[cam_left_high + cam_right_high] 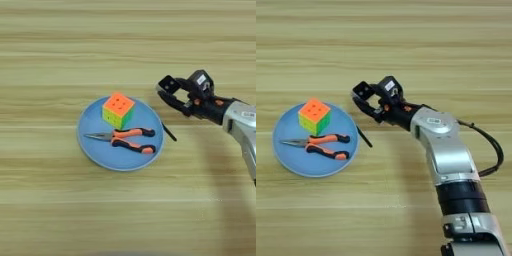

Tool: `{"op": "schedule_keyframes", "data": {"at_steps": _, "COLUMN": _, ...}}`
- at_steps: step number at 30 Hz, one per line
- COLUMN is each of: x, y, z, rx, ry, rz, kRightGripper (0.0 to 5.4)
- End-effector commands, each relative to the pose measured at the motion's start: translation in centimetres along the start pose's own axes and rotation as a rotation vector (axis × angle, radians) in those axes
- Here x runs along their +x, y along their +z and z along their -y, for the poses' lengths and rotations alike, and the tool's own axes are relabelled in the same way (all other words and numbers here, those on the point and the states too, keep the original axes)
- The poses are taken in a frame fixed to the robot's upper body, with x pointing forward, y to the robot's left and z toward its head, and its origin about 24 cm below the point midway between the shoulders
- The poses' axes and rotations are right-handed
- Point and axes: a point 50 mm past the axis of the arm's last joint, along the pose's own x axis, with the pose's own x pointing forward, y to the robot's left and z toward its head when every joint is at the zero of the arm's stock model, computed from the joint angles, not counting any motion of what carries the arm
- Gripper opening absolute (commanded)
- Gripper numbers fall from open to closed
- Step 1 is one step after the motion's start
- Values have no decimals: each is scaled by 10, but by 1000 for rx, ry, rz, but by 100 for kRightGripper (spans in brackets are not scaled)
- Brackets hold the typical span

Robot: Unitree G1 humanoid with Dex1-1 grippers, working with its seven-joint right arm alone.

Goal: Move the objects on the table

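A round blue plate (95,145) lies on the wooden table (50,50). On its upper part stands the puzzle cube (118,109), orange face up, with green and yellow sides. Below the cube, the orange-and-black pliers (127,140) lie across the plate, their metal nose pointing left. My right gripper (362,97) hovers just right of the plate's upper right rim, level with the cube and a short way from it. Its two black fingers (167,83) point left, with a small black block between them.
A thin black sliver (169,133) lies on the wood against the plate's right rim, below the gripper. My silver forearm (448,150) runs down to the bottom right with a black cable (496,150) looping beside it.
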Motion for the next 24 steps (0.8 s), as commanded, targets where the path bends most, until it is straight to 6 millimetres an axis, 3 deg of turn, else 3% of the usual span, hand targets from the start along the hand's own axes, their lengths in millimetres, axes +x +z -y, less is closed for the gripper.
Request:
{"op": "schedule_keyframes", "data": {"at_steps": 1, "x": -1, "y": 32, "z": 1, "rx": -100, "ry": 22, "rz": 90, "kRightGripper": 250}}
{"op": "schedule_keyframes", "data": {"at_steps": 24, "x": 7, "y": 10, "z": -46, "rx": -156, "ry": 331, "rz": 33, "kRightGripper": 250}}
